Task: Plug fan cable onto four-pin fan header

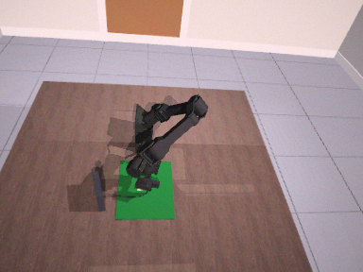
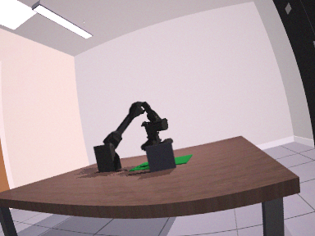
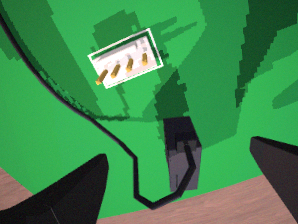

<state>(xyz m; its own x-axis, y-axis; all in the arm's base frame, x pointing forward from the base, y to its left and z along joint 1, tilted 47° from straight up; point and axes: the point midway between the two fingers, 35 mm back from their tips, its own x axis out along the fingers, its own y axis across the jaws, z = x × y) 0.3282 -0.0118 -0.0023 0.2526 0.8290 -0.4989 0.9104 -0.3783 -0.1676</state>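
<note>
The green board point(image 1: 161, 208) point(image 2: 184, 160) point(image 3: 220, 162) lies flat on the table. The white header point(image 3: 117, 57) with a row of golden pins is uncovered in the upper left of the wrist view. The dark plug point(image 3: 180, 162) is on the board, apart from the header, toward the board's near edge in the wrist view. Its thin black cable point(image 3: 114, 138) point(image 1: 129, 195) bends up to it and runs off left. My gripper point(image 1: 147, 185) point(image 2: 157, 144) point(image 3: 179, 152) is open and low over the board, its fingers either side of the plug with wide gaps. Whether the plug stands or lies is unclear.
The fan point(image 1: 98, 191) point(image 2: 161, 156), a dark upright slab, stands left of the board in the top view and hides part of it in the exterior view. Another dark upright panel point(image 1: 141, 129) point(image 2: 104, 159) stands by the arm's base. The brown table point(image 1: 227, 227) point(image 2: 230, 172) surrounds the board.
</note>
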